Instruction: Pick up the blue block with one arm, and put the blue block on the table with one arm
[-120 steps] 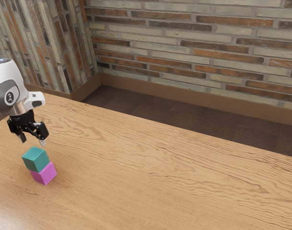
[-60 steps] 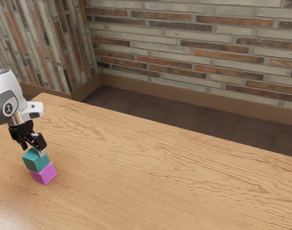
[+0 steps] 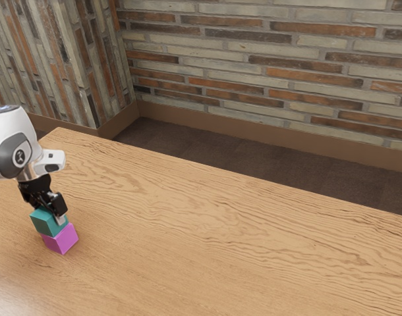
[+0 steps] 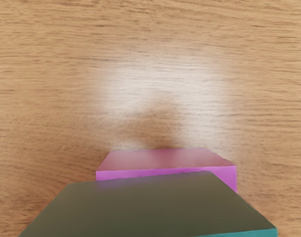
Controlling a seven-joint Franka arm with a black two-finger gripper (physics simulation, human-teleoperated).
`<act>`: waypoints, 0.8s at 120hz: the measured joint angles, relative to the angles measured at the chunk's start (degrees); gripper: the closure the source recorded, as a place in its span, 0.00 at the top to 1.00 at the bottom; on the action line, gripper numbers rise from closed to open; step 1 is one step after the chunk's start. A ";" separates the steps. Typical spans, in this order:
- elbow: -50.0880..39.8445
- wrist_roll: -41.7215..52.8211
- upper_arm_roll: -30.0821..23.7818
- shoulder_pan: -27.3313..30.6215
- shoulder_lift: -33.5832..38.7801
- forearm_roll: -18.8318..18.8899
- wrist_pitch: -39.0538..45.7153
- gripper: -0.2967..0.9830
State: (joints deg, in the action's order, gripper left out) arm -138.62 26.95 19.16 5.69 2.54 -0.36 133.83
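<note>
In the exterior view my gripper (image 3: 48,201) is down at the top of the blue block (image 3: 44,222), which looks teal, and covers part of its upper face. Whether it grips the block cannot be made out. The blue block rests on a magenta block (image 3: 62,239), slightly offset from it. From the wrist view, the blue block (image 4: 148,205) lies large and close under the hand with a dark, shaded top, and the magenta block (image 4: 168,160) sticks out from beneath it.
The wooden table (image 3: 207,243) stretches to the exterior view's right. Its far edge runs in front of a dark floor (image 3: 207,153) and a brick wall (image 3: 267,66).
My gripper has come down from above the stacked blocks to the blue block. Both blocks look unmoved in the exterior view.
</note>
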 joint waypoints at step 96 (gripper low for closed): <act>-2.82 -1.45 -9.15 0.04 11.02 -0.67 -4.53 0.54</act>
State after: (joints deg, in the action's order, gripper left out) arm -141.44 25.50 10.01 5.73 13.57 -1.03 129.30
